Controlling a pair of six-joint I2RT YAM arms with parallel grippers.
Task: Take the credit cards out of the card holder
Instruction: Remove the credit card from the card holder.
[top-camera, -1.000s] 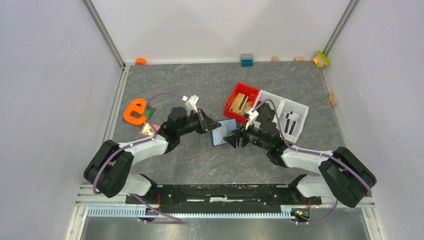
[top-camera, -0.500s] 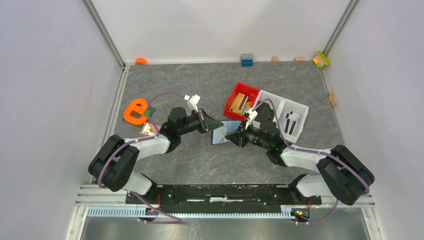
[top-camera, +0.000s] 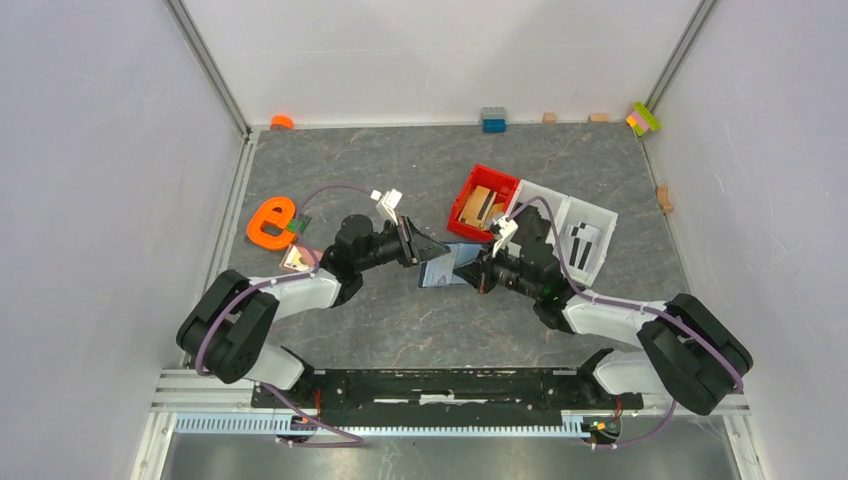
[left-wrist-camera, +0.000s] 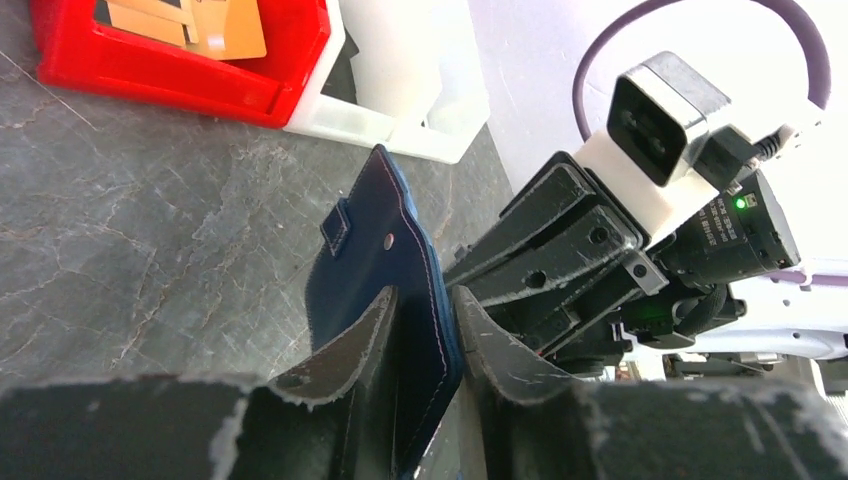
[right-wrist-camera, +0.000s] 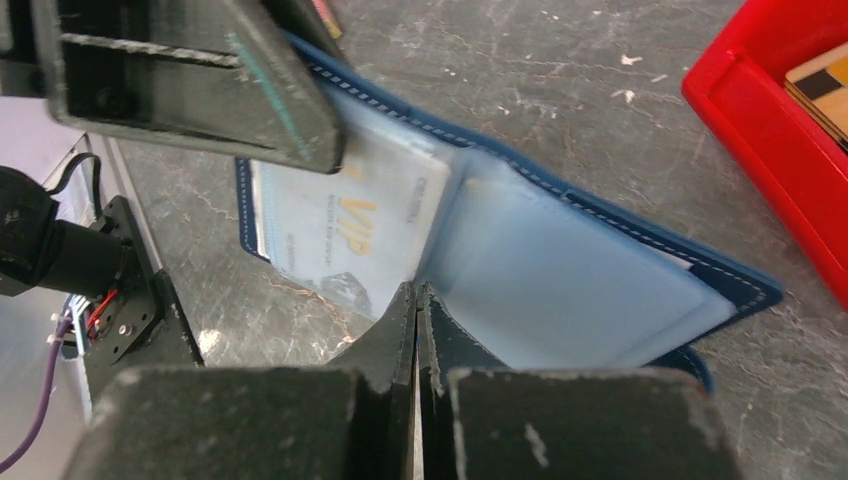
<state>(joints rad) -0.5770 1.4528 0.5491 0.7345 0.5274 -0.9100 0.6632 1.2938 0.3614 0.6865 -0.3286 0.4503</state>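
Note:
The navy card holder is open, propped tilted between my two grippers mid-table. My left gripper straddles one leaf. That leaf rests by the right finger, and a dark gap shows on the other side, so the left gripper is open. A pale credit card marked VIP sits in the light-blue left pocket. My right gripper is shut, its tips at the fold on the near edge, with nothing seen between them. Pinkish-tan cards lie beside the left arm.
A red tray with tan cards stands just behind the right gripper, joined to a white tray. An orange e-shaped piece lies at the left. Small blocks line the far wall.
My right gripper has closed from wide open at the card holder's fold. The left fingers have eased apart around the leaf. The card holder has stayed in about the same place.

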